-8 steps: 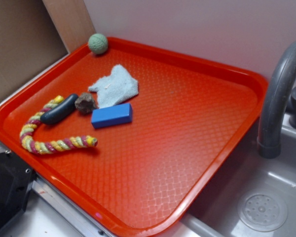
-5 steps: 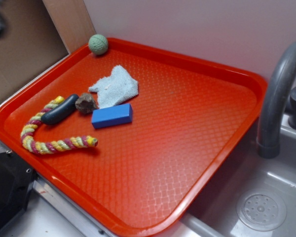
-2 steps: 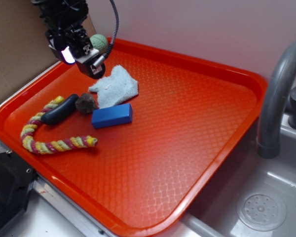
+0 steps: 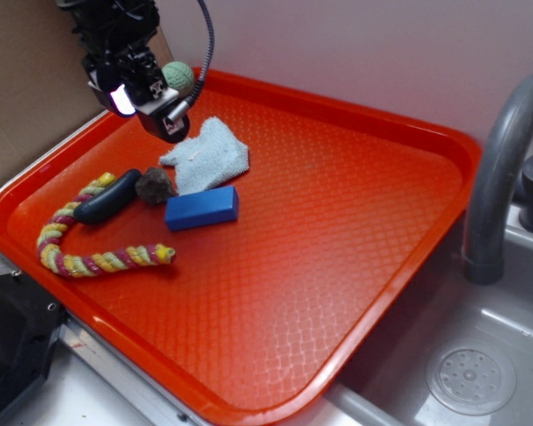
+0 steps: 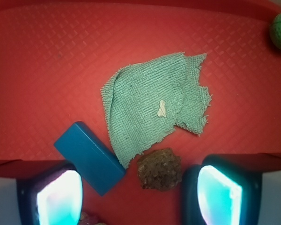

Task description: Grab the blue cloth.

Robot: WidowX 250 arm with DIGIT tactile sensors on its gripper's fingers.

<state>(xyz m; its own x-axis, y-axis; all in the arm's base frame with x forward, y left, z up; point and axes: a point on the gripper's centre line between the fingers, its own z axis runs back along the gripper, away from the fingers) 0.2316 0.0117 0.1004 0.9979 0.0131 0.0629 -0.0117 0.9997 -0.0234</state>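
My gripper (image 5: 140,187) hangs spread wide and empty above the tray (image 4: 355,204). The blue cloth (image 5: 152,110) lies just ahead of it. I'd nudge forward before descending, so the fingers clear the brown rock (image 5: 159,168) and blue block (image 5: 90,157).

Even, bright light is filling both views, casting only soft shadows. Two lit fingers (image 5: 218,194) are glowing overexposed and blurring at the wrist view's bottom edge.
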